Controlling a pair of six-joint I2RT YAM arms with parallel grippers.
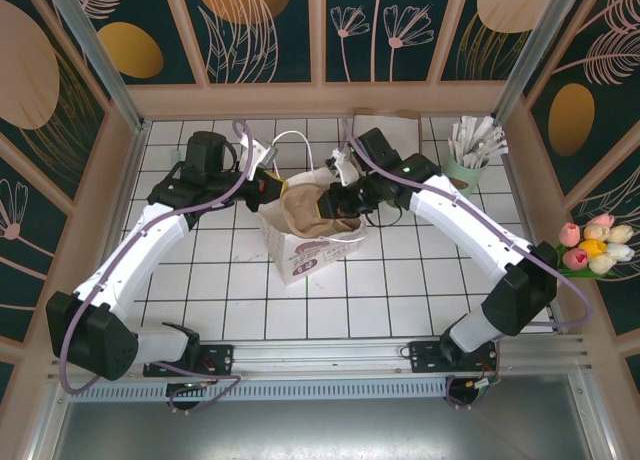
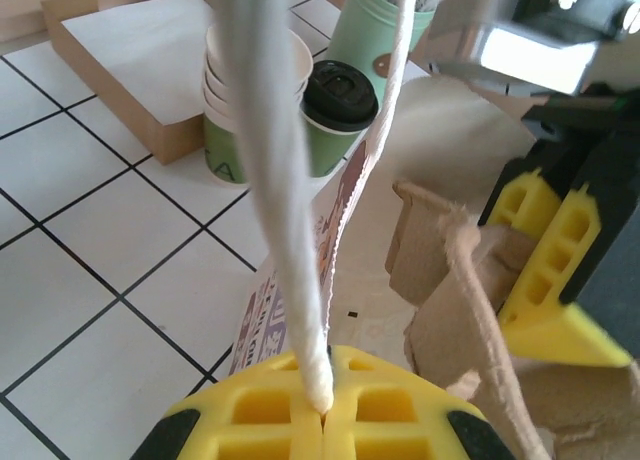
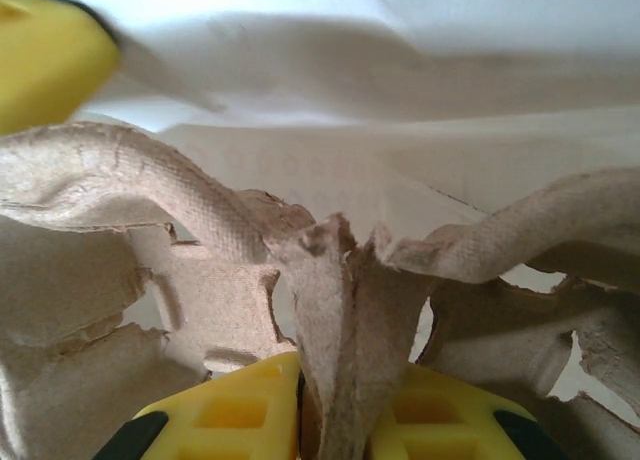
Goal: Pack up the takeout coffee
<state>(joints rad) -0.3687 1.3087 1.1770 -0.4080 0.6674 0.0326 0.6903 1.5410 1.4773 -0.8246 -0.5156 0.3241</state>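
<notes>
Pinching the white twisted-paper handle [image 2: 285,210] of the white paper bag [image 1: 300,255], the left gripper [image 2: 322,415] has its yellow jaws pressed fully together on that cord, right at the bottom of the left wrist view. Over on the other side, the right gripper [image 3: 335,420] is down in the mouth of the bag, and its jaws are clamped narrow on the upright middle ridge of the brown moulded-pulp cup carrier [image 3: 200,220] that sits inside.

The takeout coffee [image 2: 340,100], a small green paper cup with a round black plastic lid, is outside the bag. It's standing upright on the white tiled table [image 2: 80,310] past the bag's far edge, just beside the stack of lidless green paper cups [image 2: 225,80]. Can't tell if those two are touching.
</notes>
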